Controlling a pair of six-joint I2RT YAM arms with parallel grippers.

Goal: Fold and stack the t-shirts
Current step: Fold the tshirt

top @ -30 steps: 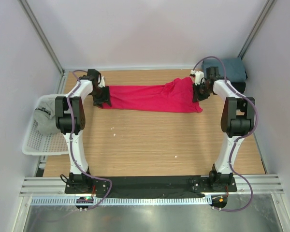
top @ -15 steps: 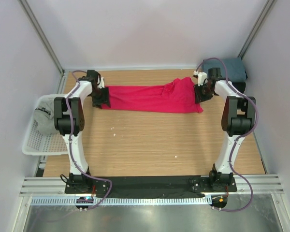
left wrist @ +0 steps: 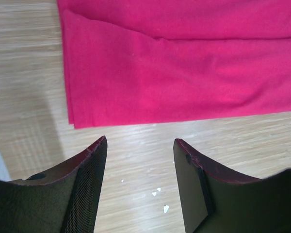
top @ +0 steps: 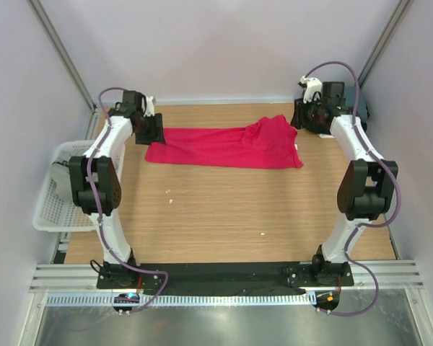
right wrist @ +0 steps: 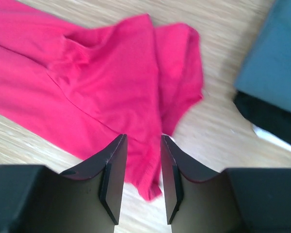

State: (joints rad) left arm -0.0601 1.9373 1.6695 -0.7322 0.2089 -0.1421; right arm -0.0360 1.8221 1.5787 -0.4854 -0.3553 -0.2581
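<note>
White plastic mesh forms the basket (top: 47, 209) at the far left of the overhead view, hanging off the table's left edge. The light grey t-shirt (top: 63, 176) lies crumpled inside it.

To the right, in the upper left of the frame, the left gripper (top: 153, 130) hovers just beside the left end of the red t-shirt (top: 224, 146). In its wrist view the left gripper's (left wrist: 140, 141) jaws stand well apart with only bare wood between them. The tee's (left wrist: 184, 63) squared, doubled-over edge lies just past the fingertips (left wrist: 99, 145), not touching them.

The red tee stretches as a long folded band across the upper middle of the wooden table (top: 224, 223). It is flat and narrow on the left, wider and rumpled on the right, where a sleeve folds over (a few pale crumbs dot the wood below it).

At the upper right, the right gripper (top: 303, 115) is raised beside the tee's right end. From its wrist camera the right gripper (right wrist: 143, 138) shows its jaws parted by a narrow gap, pinching nothing, with the red cloth (right wrist: 111, 82) lying loose on the table beneath.

In the right edge of that view the slate-blue t-shirt (right wrist: 276, 58) rests on top of the black t-shirt (right wrist: 266, 119), apart from the red one.
</note>
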